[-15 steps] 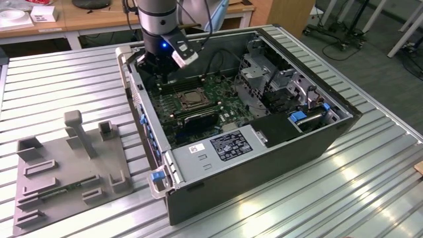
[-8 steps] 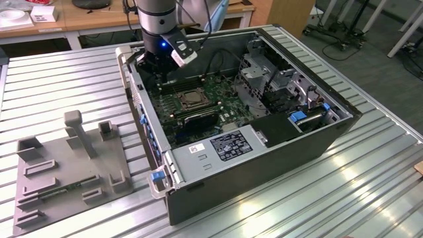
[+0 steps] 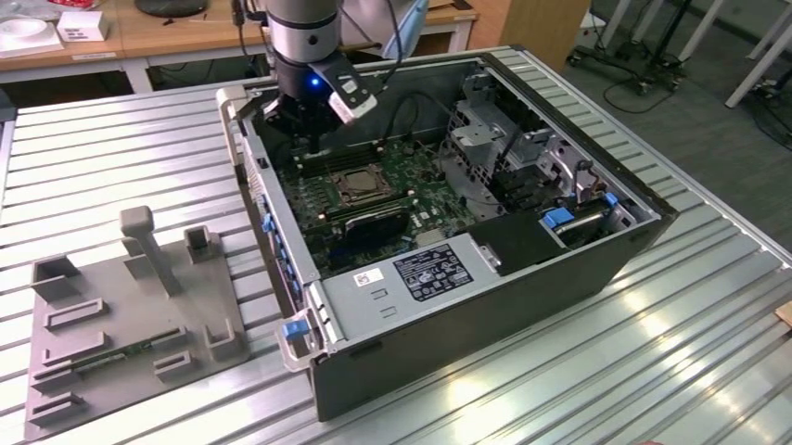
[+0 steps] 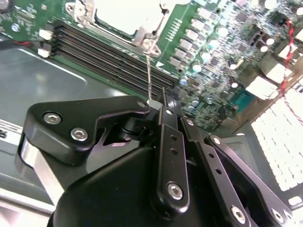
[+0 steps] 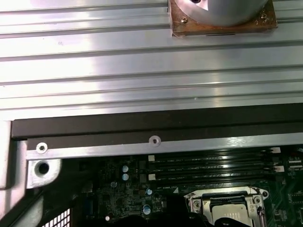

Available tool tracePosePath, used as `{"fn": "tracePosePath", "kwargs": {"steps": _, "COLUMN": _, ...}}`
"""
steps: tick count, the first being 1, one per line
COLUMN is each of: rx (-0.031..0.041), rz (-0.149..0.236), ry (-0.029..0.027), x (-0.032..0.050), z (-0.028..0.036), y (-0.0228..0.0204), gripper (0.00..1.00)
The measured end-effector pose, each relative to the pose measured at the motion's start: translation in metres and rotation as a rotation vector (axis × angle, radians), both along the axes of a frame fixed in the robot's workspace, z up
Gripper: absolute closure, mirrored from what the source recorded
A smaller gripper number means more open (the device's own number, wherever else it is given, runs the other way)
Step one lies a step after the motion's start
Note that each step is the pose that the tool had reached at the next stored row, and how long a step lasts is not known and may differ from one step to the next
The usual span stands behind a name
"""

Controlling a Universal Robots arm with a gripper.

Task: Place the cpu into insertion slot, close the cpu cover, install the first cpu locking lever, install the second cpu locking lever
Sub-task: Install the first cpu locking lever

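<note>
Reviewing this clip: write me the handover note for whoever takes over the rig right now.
Gripper: shut, its tips against the free end of one cpu locking lever, which stands raised from the slot's corner. Whether it is pinched or only pushed cannot be told.
Cpu: seated in the insertion slot, its pale face showing through the cpu cover, which lies down over it.
Done: cpu placed, cover closed.
Left: this lever is not latched. The other lever's state is unclear.
</note>
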State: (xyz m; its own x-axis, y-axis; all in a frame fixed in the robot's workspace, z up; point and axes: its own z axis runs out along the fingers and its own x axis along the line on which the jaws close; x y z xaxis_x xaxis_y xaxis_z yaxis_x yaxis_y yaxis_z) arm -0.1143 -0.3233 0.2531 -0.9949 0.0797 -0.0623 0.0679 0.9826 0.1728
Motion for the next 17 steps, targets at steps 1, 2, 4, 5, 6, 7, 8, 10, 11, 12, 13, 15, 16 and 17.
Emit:
{"fn": "tracePosePath", "kwargs": {"steps": 1, "rx": -0.0001, "rz": 0.0, "ry": 0.0, "x": 0.0024, "z": 0.0, "y": 0.0, "gripper": 0.9}}
{"fn": "tracePosePath", "kwargs": {"steps": 2, "rx": 0.0, "rz": 0.0, "ry": 0.0, "x": 0.005, "z": 0.0, "y": 0.0, "gripper": 0.9}}
{"fn": "tracePosePath", "kwargs": {"steps": 4, "rx": 0.0, "rz": 0.0, "ry": 0.0, "x": 0.0106, "z": -0.0001, "y": 0.0, "gripper": 0.9}}
{"fn": "tracePosePath", "kwargs": {"steps": 5, "rx": -0.0001, "rz": 0.0, "ry": 0.0001, "x": 0.0134, "z": -0.0001, "y": 0.0, "gripper": 0.9}}
{"fn": "tracePosePath", "kwargs": {"steps": 6, "rx": 0.0, "rz": 0.0, "ry": 0.0, "x": 0.0163, "z": -0.0001, "y": 0.0, "gripper": 0.9}}
{"fn": "tracePosePath", "kwargs": {"steps": 7, "rx": -0.0001, "rz": 0.0, "ry": 0.0001, "x": 0.019, "z": -0.0001, "y": 0.0, "gripper": 0.9}}
{"fn": "tracePosePath", "kwargs": {"steps": 8, "rx": -0.0001, "rz": 0.0, "ry": 0.0001, "x": 0.0218, "z": -0.0001, "y": 0.0, "gripper": 0.9}}
{"fn": "tracePosePath", "kwargs": {"steps": 10, "rx": 0.0, "rz": 0.0, "ry": 0.0, "x": 0.0264, "z": -0.0002, "y": 0.0, "gripper": 0.9}}
{"fn": "tracePosePath", "kwargs": {"steps": 11, "rx": -0.0001, "rz": 0.0, "ry": 0.0001, "x": 0.0272, "z": -0.0002, "y": 0.0, "gripper": 0.9}}
{"fn": "tracePosePath", "kwargs": {"steps": 12, "rx": 0.0, "rz": 0.0, "ry": 0.0, "x": 0.0272, "z": -0.0002, "y": 0.0, "gripper": 0.9}}
{"fn": "tracePosePath", "kwargs": {"steps": 13, "rx": 0.0, "rz": 0.0, "ry": 0.0, "x": 0.0272, "z": -0.0002, "y": 0.0, "gripper": 0.9}}
{"fn": "tracePosePath", "kwargs": {"steps": 15, "rx": 0.0, "rz": 0.0, "ry": 0.0, "x": 0.0273, "z": -0.0002, "y": 0.0, "gripper": 0.9}}
{"fn": "tracePosePath", "kwargs": {"steps": 16, "rx": 0.0001, "rz": 0.0, "ry": -0.0001, "x": 0.0277, "z": -0.0003, "y": 0.0, "gripper": 0.9}}
{"fn": "tracePosePath", "kwargs": {"steps": 17, "rx": -0.0001, "rz": 0.0, "ry": 0.0, "x": 0.029, "z": -0.0004, "y": 0.0001, "gripper": 0.9}}
